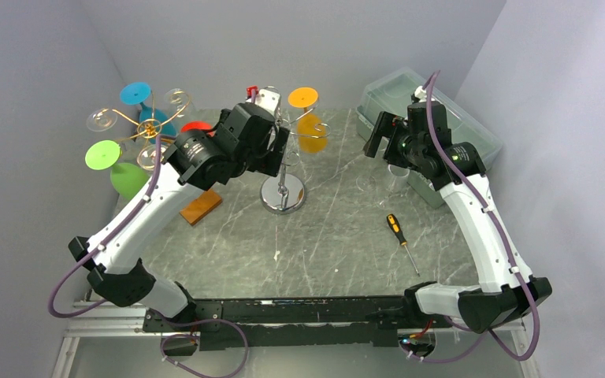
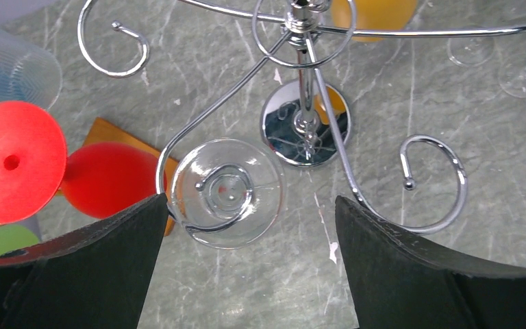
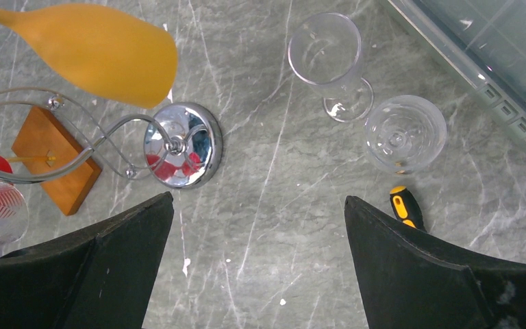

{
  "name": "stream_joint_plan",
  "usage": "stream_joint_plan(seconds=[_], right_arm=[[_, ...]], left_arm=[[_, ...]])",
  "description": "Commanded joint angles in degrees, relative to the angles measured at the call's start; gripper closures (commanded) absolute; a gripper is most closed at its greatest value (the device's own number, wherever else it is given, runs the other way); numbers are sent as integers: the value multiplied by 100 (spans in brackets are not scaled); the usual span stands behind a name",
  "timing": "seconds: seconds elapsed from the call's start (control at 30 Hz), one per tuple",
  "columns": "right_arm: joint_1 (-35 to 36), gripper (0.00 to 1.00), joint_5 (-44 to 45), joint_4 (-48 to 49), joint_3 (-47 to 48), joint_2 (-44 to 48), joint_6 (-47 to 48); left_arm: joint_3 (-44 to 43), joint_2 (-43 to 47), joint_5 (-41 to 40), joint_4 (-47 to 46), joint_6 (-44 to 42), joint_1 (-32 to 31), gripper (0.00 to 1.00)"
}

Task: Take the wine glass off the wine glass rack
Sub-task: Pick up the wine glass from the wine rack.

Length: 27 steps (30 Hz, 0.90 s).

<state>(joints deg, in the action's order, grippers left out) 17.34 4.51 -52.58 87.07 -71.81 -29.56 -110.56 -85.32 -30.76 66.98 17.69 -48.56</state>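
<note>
Left wrist view: clear wine glass (image 2: 227,192) hung foot-up in a curl of the chrome wire rack (image 2: 306,123), stem axis vertical, smooth round foot facing the camera, bowl hidden below. Left gripper (image 2: 250,205) above it, matte black fingers wide apart. Right wrist view: two clear glasses (image 3: 332,62) upright on grey veined marble tabletop (image 3: 281,260); right gripper (image 3: 257,205) likewise spread, holding nothing.
</note>
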Motion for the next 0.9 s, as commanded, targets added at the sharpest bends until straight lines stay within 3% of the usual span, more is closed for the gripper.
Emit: stream_joint_plan(seconds=[0.0,0.4,0.87], right_arm=[[21,2,96,258,37,175,4],[18,2,58,352,-127,246,-13],[15,2,67,370,-172,256,-6]], left_arm=[[-211,9,-504,104,24,-70,5],[-211,-94,-537,57,-20,-112,16],[-436,-161,-570,129,-38,-145,39]])
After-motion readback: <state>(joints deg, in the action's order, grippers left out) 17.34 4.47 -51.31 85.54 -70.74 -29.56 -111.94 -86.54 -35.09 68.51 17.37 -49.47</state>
